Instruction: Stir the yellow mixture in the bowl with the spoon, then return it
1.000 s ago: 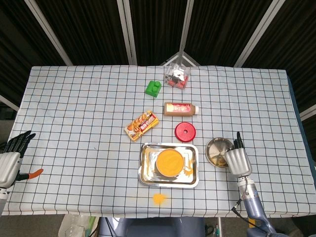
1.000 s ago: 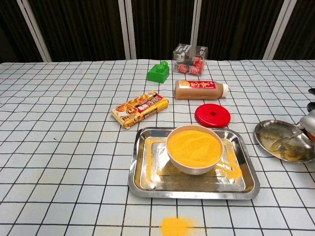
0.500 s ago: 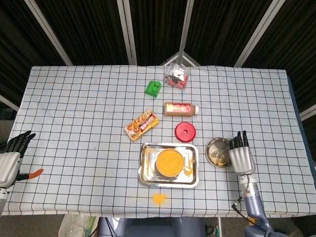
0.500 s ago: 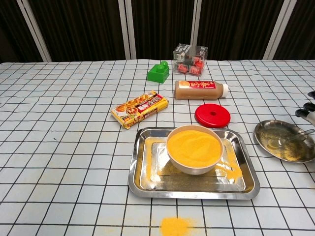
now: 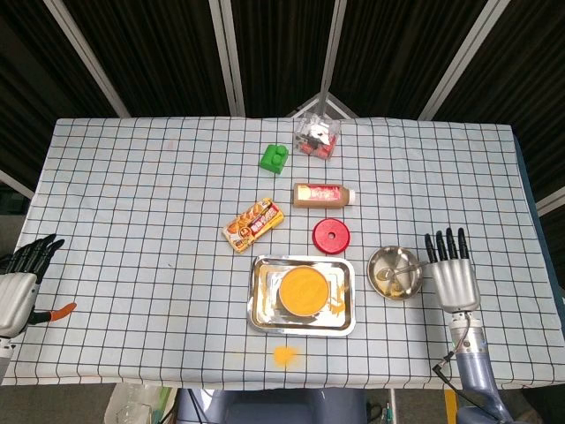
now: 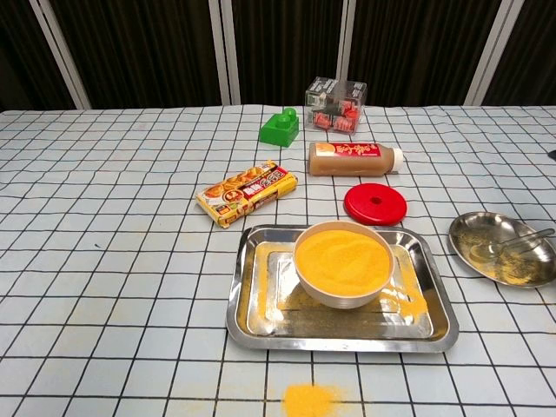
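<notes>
A white bowl of yellow mixture [image 5: 304, 289] [image 6: 341, 259] stands in a steel tray [image 5: 261, 314] [image 6: 244, 313] near the table's front edge. The metal spoon [image 5: 399, 268] [image 6: 512, 244] lies in a small round steel dish [image 5: 381, 284] [image 6: 473, 228] to the tray's right, its handle pointing right. My right hand [image 5: 452, 276] hovers just right of the dish, fingers straight and apart, holding nothing; the chest view does not show it. My left hand [image 5: 19, 288] hovers at the table's left front corner, fingers extended and empty.
Behind the tray lie a red round lid [image 5: 332, 235], a brown bottle on its side [image 5: 321, 194], a snack box [image 5: 252, 223], a green block [image 5: 274, 158] and a clear box [image 5: 316, 134]. Spilled yellow powder [image 5: 283, 355] lies in front of the tray. My left thumb has an orange tip.
My right hand has let go of the spoon, drawn away rightward from the dish and spread its fingers. The spoon now lies in the dish. My left hand is still.
</notes>
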`<state>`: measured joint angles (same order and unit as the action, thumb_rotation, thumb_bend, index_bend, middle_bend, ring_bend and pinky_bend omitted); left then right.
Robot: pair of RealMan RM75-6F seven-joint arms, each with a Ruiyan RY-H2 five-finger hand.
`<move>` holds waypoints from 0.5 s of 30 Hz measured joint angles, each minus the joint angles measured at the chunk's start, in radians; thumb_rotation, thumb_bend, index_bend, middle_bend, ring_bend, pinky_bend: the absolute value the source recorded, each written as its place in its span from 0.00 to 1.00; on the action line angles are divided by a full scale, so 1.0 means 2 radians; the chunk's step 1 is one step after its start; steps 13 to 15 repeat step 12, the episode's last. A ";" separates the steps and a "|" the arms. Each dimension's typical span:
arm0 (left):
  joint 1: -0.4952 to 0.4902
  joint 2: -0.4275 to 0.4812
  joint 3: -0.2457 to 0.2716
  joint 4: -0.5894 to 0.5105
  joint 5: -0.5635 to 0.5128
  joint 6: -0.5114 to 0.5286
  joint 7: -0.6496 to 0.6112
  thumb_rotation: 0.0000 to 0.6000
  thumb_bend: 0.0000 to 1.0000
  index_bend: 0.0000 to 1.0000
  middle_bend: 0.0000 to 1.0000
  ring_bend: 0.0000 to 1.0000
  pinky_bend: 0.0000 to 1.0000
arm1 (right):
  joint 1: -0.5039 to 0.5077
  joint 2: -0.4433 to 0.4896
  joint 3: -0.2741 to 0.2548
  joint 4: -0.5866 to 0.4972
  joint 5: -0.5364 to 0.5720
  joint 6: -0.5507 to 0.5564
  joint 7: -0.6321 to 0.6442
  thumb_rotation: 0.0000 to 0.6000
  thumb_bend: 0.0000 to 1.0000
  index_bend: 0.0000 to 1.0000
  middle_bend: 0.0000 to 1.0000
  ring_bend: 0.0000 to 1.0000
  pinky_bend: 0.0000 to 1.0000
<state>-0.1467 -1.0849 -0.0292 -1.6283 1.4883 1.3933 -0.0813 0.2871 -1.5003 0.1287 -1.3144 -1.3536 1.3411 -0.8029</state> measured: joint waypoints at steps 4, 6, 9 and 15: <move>0.002 -0.001 0.005 0.007 0.011 0.008 0.022 1.00 0.01 0.00 0.00 0.00 0.00 | -0.019 0.064 -0.008 -0.066 -0.010 0.008 0.084 1.00 0.40 0.00 0.00 0.00 0.00; 0.005 -0.001 0.008 0.008 0.019 0.015 0.030 1.00 0.01 0.00 0.00 0.00 0.00 | -0.033 0.106 -0.018 -0.102 -0.021 0.016 0.134 1.00 0.40 0.00 0.00 0.00 0.00; 0.010 -0.001 0.013 0.010 0.028 0.024 0.039 1.00 0.01 0.00 0.00 0.00 0.00 | -0.056 0.163 -0.038 -0.142 -0.051 0.035 0.201 1.00 0.40 0.00 0.00 0.00 0.00; 0.017 0.000 0.019 0.009 0.035 0.033 0.044 1.00 0.01 0.00 0.00 0.00 0.00 | -0.080 0.195 -0.061 -0.156 -0.096 0.066 0.256 1.00 0.40 0.00 0.00 0.00 0.00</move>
